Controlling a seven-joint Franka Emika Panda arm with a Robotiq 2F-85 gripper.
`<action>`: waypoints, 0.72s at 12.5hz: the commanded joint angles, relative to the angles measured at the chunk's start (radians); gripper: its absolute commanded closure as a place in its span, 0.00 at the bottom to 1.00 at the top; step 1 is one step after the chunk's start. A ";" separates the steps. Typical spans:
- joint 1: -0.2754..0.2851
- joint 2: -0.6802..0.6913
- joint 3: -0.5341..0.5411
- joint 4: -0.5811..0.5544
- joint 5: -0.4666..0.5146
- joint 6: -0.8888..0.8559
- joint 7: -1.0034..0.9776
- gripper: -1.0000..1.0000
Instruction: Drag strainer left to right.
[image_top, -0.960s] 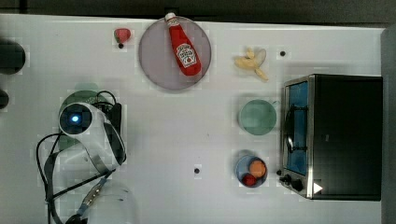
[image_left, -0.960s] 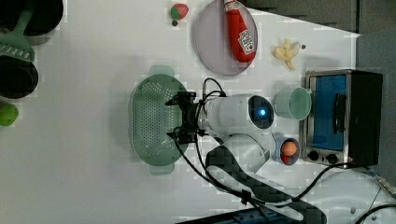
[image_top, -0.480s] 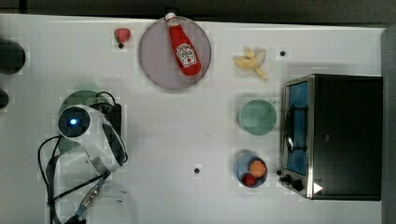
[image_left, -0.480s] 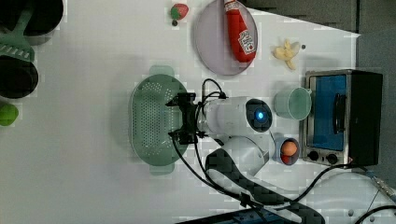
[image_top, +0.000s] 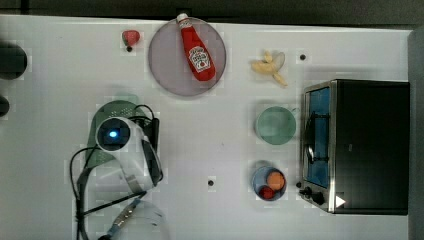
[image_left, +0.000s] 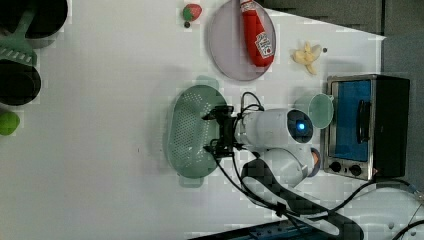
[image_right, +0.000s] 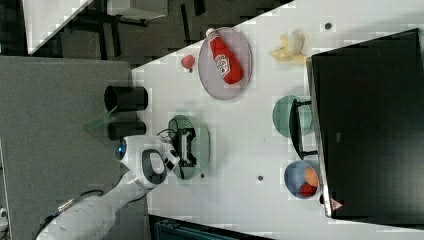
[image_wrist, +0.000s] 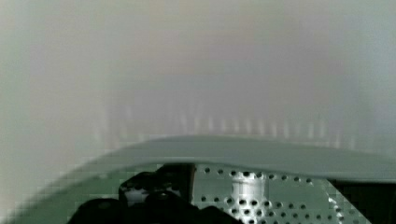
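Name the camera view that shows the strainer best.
The left view: the strainer shows nearly whole, holes and rim clear, with the gripper over its right edge. In the top view the arm covers most of it; the right view shows part; the wrist view shows a close piece of rim.

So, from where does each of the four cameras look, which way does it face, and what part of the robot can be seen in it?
Top view: overhead, straight down on the table; white arm covers the strainer.
Left view: high, tilted down; open end effector over the strainer.
Right view: high, opposite side; arm and end effector shown.
Wrist view: on the arm, close above the strainer rim; dark finger visible.
Shared: all three outside views show the ketchup bottle on the plate.
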 joint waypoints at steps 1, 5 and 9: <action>-0.081 -0.025 -0.024 -0.012 -0.004 0.005 -0.135 0.00; -0.140 -0.060 -0.054 -0.044 -0.004 0.007 -0.263 0.00; -0.190 -0.084 -0.100 -0.082 -0.004 0.009 -0.410 0.00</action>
